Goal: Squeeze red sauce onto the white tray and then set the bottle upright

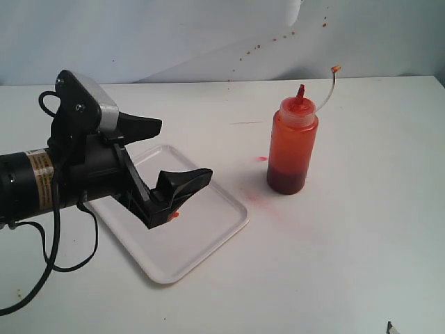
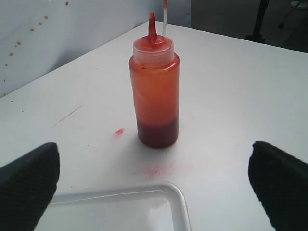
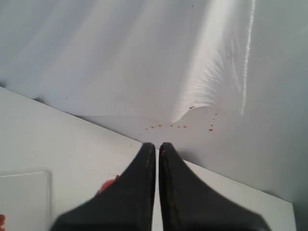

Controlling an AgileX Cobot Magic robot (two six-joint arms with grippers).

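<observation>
Three cameras, placed by the bottle (image 1: 293,146).
Exterior: stands well back and high, looks down at a slant toward the backdrop wall (image 1: 174,35) behind the bottle, takes in much of the tabletop (image 1: 361,243). Left wrist: sits low and close, faces the bottle straight on from the side of the white tray (image 2: 120,207), framed by the wide-apart left gripper (image 2: 154,180); shares bottle, tray corner and the pink smears (image 2: 154,171) at the bottle's foot with the exterior. Right wrist: looks out over the pressed-together right gripper (image 3: 157,146), up toward the wall behind the bottle; shares the wall's red specks (image 3: 163,126), the bottle's red top, and a likely tray corner with red sauce with the exterior.
</observation>
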